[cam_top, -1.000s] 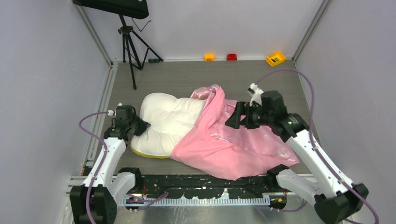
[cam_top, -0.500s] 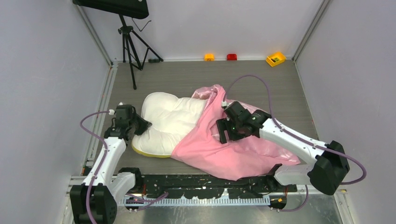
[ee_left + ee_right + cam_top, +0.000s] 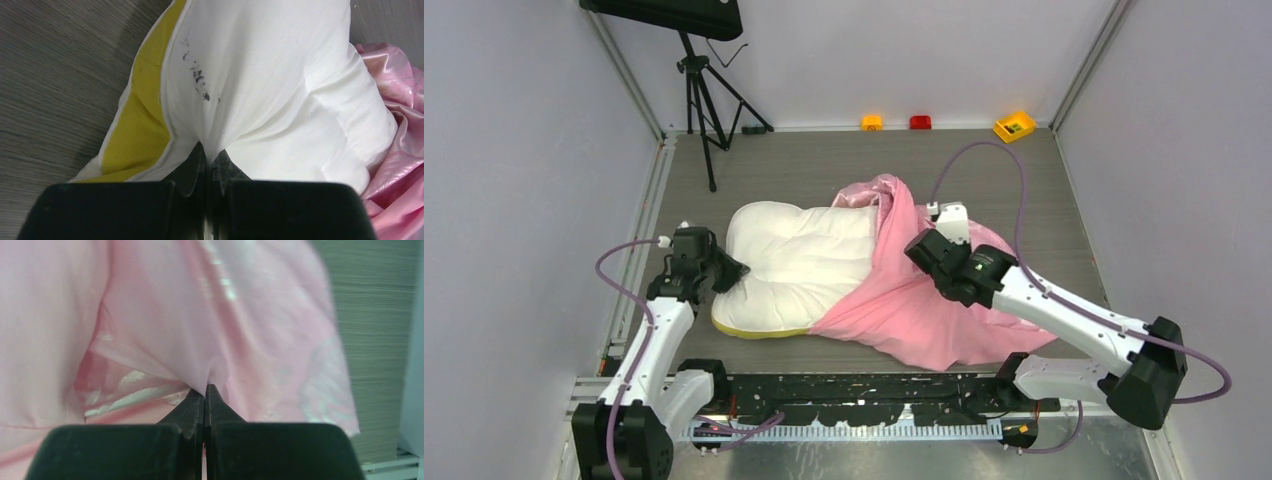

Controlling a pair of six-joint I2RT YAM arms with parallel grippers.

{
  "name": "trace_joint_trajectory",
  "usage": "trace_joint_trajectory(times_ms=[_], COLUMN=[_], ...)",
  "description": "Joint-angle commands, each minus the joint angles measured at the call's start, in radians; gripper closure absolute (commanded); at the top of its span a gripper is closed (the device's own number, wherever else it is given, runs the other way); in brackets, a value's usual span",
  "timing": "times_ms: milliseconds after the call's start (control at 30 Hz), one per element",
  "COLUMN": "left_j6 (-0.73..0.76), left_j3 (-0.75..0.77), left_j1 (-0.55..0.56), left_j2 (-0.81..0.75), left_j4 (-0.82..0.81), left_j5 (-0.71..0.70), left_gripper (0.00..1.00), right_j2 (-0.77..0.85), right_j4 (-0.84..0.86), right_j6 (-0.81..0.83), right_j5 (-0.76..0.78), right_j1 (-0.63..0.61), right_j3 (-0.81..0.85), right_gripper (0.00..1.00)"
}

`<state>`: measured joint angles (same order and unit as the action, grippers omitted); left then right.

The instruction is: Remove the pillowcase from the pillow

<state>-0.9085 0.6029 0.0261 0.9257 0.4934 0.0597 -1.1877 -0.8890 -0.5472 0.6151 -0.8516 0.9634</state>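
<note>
The white pillow [image 3: 799, 262] lies across the table's middle with a yellow edge along its front left. Its right end is still inside the shiny pink pillowcase [image 3: 904, 310], which bunches up at the back and spreads out to the right. My left gripper [image 3: 724, 272] is shut on the pillow's left end; in the left wrist view the white cloth [image 3: 260, 85] puckers between the tips of the left gripper [image 3: 209, 150]. My right gripper [image 3: 921, 252] is shut on a fold of the pillowcase [image 3: 165, 315], pinched at the tips of the right gripper [image 3: 204, 389].
A black tripod [image 3: 704, 100] stands at the back left. Small orange [image 3: 871, 122], red [image 3: 920, 122] and yellow [image 3: 1014, 126] objects sit along the back wall. Grey walls enclose the table on three sides.
The right gripper came down onto the pink fabric, shut on it and pulled it rightward. More white pillow shows now. The left gripper kept its hold.
</note>
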Motion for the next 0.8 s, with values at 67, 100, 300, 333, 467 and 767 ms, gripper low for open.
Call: trace_joint_trajectory(times_ms=[67, 100, 300, 333, 467, 767], left_j6=[0.033, 0.033, 0.04, 0.04, 0.043, 0.042], left_j3=[0.043, 0.042, 0.048, 0.051, 0.056, 0.069], left_j1=[-0.004, -0.004, -0.005, -0.004, -0.004, -0.004], left_j2=[-0.086, -0.093, -0.112, -0.113, -0.114, -0.12], left_j4=[0.008, 0.015, 0.042, 0.048, 0.051, 0.073], left_j5=[-0.127, -0.138, -0.183, -0.187, -0.192, -0.207], left_gripper=[1.0, 1.0, 1.0, 1.0, 1.0, 1.0], right_j2=[0.146, 0.171, 0.352, 0.376, 0.448, 0.57], right_j4=[-0.158, -0.171, -0.205, -0.205, -0.197, -0.269], right_j6=[-0.293, -0.331, -0.457, -0.462, -0.435, -0.498], right_j5=[0.57, 0.605, 0.692, 0.699, 0.738, 0.83], right_j1=[0.009, 0.012, 0.062, 0.07, 0.081, 0.084], right_j3=[0.007, 0.0, -0.057, -0.065, -0.081, -0.031], right_gripper=[1.0, 1.0, 1.0, 1.0, 1.0, 1.0])
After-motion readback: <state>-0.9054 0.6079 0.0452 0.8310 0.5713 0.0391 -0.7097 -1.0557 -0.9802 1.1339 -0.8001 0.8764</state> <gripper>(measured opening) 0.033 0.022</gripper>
